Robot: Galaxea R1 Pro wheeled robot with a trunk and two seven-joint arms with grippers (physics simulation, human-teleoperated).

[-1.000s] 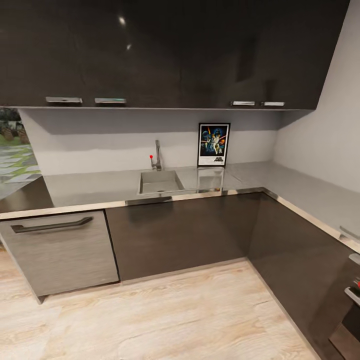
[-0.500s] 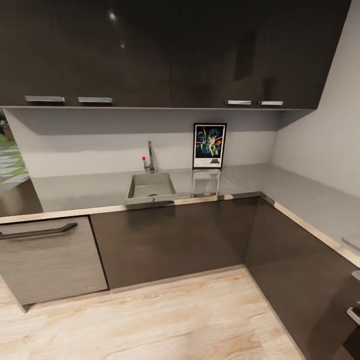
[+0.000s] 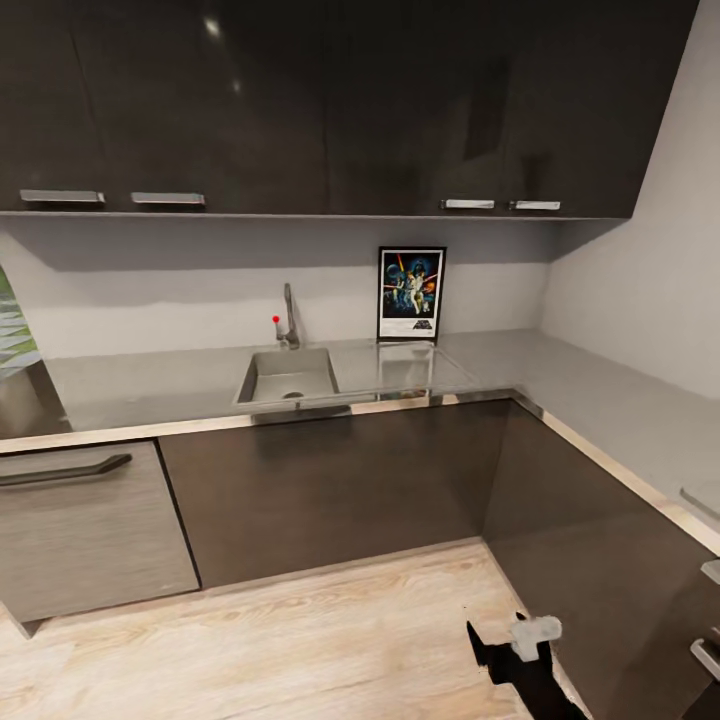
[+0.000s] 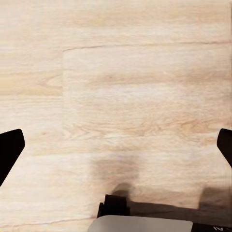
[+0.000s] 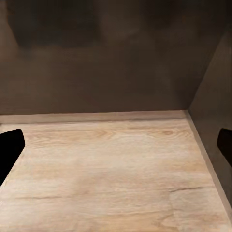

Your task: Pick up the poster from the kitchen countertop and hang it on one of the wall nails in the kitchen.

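Right gripper open, poster on countertop

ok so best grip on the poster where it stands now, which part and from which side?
Probably the top edge of the frame, from the front and above. The poster stands upright against the back wall on the kitchen countertop, just right of the sink, so its back looks blocked. Its free side edges would also work, pinched across the thin frame. Both grippers are open, low over the floor.

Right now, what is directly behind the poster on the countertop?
The poster stands upright on the countertop against the pale grey wall. The wall patch behind it is covered, so any nail there cannot be seen.
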